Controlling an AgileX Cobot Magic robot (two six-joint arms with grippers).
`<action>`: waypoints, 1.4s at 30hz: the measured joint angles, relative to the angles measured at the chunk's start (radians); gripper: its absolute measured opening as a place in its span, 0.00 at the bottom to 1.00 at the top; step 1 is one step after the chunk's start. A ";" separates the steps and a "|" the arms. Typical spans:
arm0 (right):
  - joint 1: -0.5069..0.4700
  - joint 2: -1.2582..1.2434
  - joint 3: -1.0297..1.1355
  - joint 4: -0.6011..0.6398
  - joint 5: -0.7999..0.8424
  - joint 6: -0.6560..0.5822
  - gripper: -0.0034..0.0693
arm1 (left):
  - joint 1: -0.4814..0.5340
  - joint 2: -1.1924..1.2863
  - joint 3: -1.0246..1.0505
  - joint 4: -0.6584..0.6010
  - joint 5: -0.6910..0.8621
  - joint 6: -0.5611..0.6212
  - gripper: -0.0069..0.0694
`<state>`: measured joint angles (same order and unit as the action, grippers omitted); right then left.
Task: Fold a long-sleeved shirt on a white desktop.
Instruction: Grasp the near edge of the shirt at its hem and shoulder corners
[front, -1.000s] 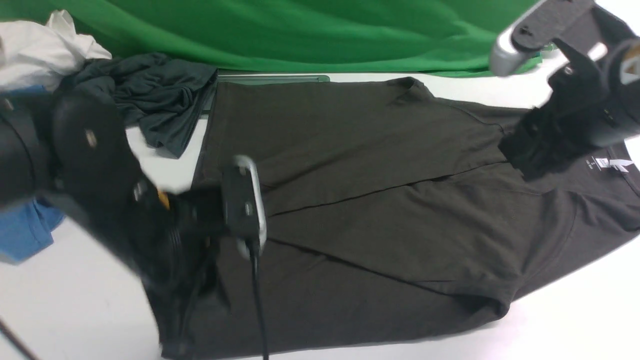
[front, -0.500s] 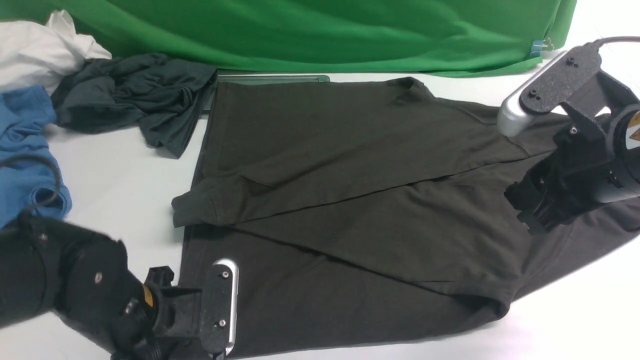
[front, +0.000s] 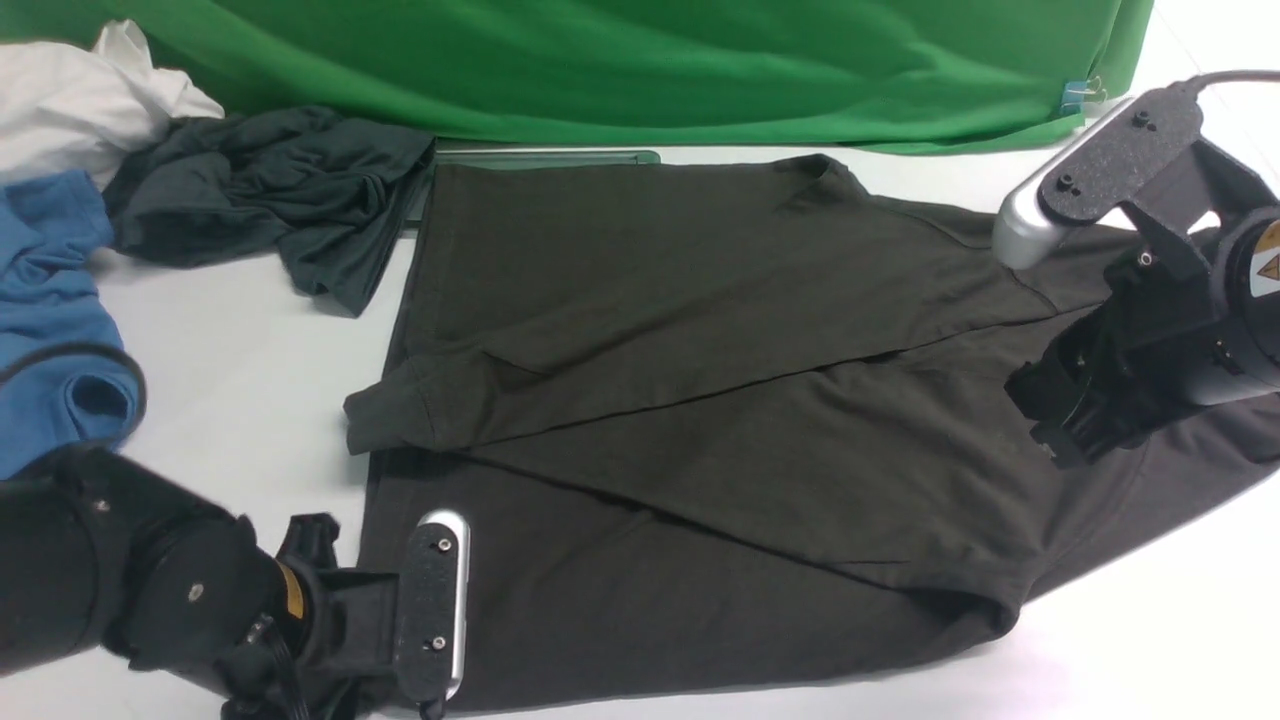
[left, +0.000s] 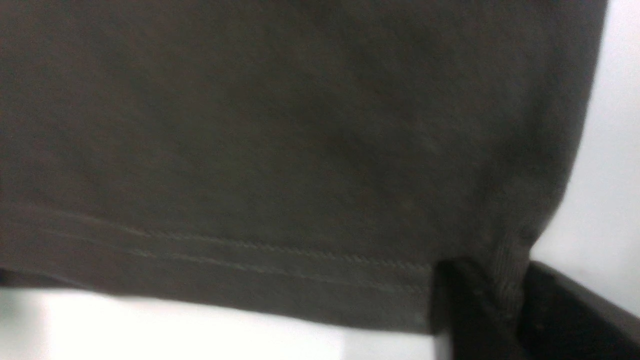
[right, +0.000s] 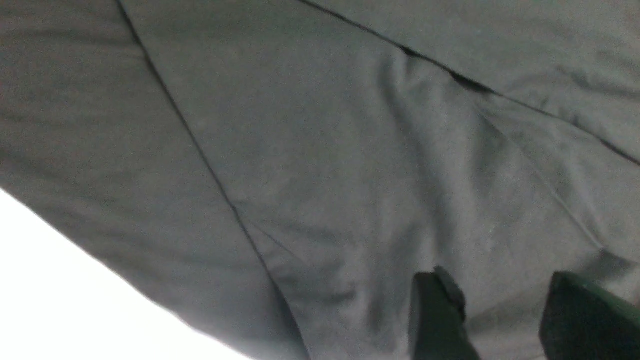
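fabric fills both wrist views, blurred and close. long-sleeved shirt (front: 700, 400) lies spread across the middle of the white desktop (front: 230, 400), sleeves folded over its body, its right end cut off by the frame edge. left gripper (left: 492, 305) pinches the near-left hem corner, and in the front view the wrist hides its fingers. right gripper (right: 500, 315) sits at the shoulder end, where its arm covers part of the shirt. its fingers stand apart in the air above the cloth.

dark charcoal-brown shirt (front: 700, 400), white desktop (front: 250, 380), green backdrop (front: 600, 60).
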<state>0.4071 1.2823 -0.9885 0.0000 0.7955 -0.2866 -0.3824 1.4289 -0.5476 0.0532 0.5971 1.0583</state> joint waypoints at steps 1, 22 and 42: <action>0.000 0.000 0.000 0.000 0.015 0.011 0.44 | -0.007 -0.006 -0.027 -0.022 0.059 -0.018 0.16; 0.153 -0.003 0.014 0.000 0.206 -0.143 0.58 | -0.044 -0.194 -0.145 -0.112 0.379 -0.237 0.14; 0.149 0.053 0.495 -0.246 -0.380 -0.388 0.86 | -0.045 -0.420 -0.145 -0.095 0.496 -0.439 0.14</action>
<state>0.5561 1.3350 -0.4935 -0.2462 0.4156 -0.6742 -0.4273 1.0091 -0.6929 -0.0417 1.0931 0.6196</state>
